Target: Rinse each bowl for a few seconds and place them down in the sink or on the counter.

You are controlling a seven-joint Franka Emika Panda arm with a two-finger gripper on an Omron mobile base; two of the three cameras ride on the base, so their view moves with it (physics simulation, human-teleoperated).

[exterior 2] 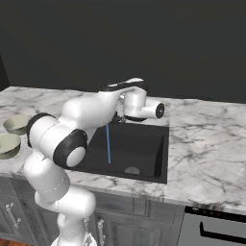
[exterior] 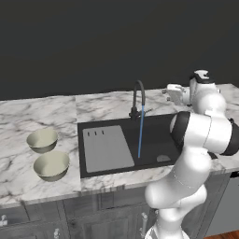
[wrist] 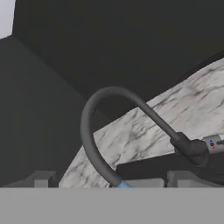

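Note:
Two pale beige-olive bowls stand on the counter (exterior: 28,116) left of the sink (exterior: 161,135), one behind (exterior: 43,140) the other (exterior: 51,165). They also show at the left edge of the right base view, far bowl (exterior 2: 17,124) and near bowl (exterior 2: 8,144). My gripper (exterior: 167,92) hovers over the back of the sink, just right of the dark curved faucet (exterior: 138,98), far from both bowls. In the hand view the gripper (wrist: 113,180) is open, its fingertips (wrist: 41,179) wide apart, nothing held, the faucet (wrist: 94,131) arching ahead. A thin blue water stream (exterior: 141,133) falls into the basin.
A grey ribbed drainboard (exterior: 107,148) fills the basin's left half, and the round drain (exterior: 163,158) lies at the right. The faucet's lever (wrist: 213,142) sits at its base. Marble worktop (exterior 2: 206,139) stretches right of the sink. A dark wall stands behind.

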